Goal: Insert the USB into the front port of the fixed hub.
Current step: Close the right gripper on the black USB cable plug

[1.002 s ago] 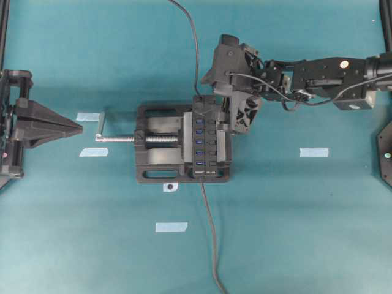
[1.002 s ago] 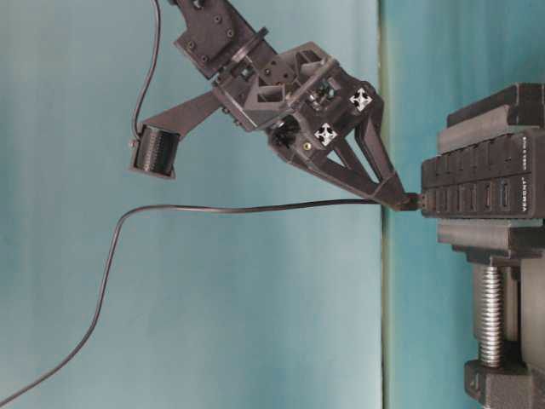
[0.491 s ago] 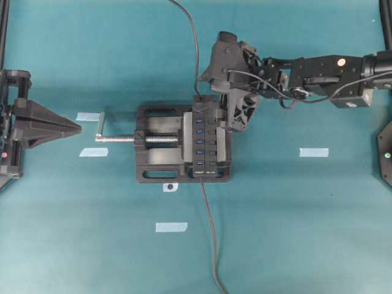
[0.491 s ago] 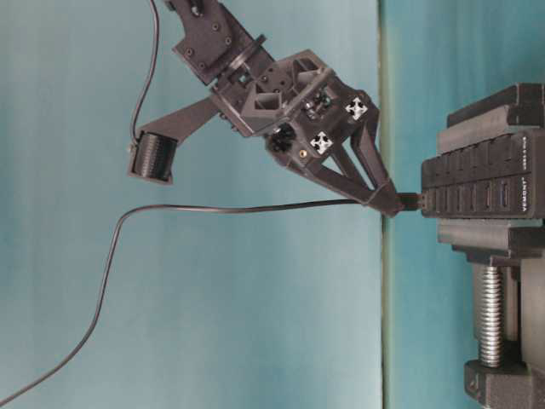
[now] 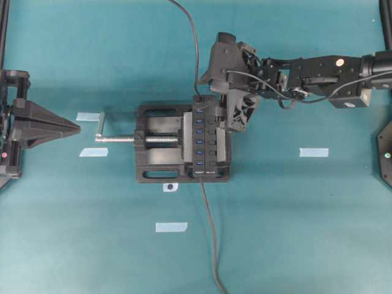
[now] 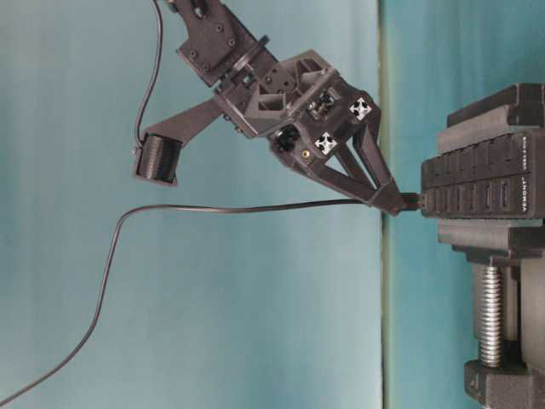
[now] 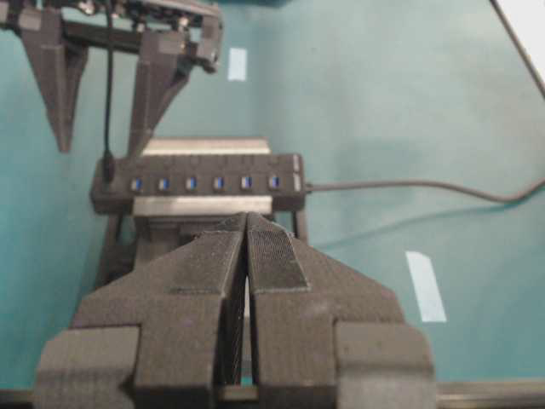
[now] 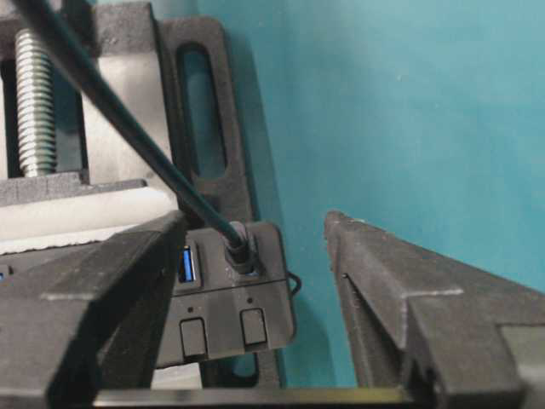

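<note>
Vise (image 5: pixel 153 160): sitting on the teal tabletop (image 5: pixel 294 220), clamping the hub (image 5: pixel 201 138) between its jaws.
Hub: lying in the vise with its blue ports facing up; the USB (image 8: pixel 238 247) is sitting in the end port, its cable (image 6: pixel 213 207) trailing away over the tabletop.
Left end effector (image 7: pixel 247 223): resting well apart from the vise, fingers pressed together, gripping nothing.
Right end effector (image 8: pixel 255 256): hovering over the hub's end, fingers standing apart on either side of the USB, not touching it.
Change: the right fingers are now standing narrower than a second ago; the USB is staying in its port.
</note>
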You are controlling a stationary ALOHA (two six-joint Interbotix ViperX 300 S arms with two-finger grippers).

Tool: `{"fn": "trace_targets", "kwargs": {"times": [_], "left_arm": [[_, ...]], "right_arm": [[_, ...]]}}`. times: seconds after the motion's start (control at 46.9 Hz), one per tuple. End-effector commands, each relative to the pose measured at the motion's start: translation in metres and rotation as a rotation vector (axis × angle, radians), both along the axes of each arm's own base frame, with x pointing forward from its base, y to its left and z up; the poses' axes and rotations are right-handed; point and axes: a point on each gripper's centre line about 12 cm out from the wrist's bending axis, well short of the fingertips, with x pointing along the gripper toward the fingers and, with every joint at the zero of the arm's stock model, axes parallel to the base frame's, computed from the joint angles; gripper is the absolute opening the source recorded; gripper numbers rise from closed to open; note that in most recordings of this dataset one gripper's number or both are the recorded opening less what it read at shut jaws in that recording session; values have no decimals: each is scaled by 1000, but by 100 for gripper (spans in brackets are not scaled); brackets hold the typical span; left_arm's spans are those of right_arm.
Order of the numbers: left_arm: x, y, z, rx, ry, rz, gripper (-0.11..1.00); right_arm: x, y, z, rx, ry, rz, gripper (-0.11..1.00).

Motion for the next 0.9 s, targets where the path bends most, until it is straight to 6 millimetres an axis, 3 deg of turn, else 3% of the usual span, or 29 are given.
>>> {"fn": "trace_targets", "kwargs": {"times": [0.0, 0.341, 0.469, 0.704, 0.874], "left_arm": [[2, 0, 5, 0, -12, 0, 0], [2, 0, 4, -3, -11, 1, 0], [1, 0, 4, -3, -12, 1, 0], [1, 0, 4, -3, -9, 2, 0], [1, 1, 4, -3, -11, 4, 0]], "right_arm": [[6, -2, 14, -14, -39, 2, 61], [8, 0, 12, -17, -35, 11, 56], [9, 2, 10, -15, -29, 16, 45], [9, 5, 7, -11, -10, 24, 14], [10, 6, 10, -9, -17, 24, 6]]}}
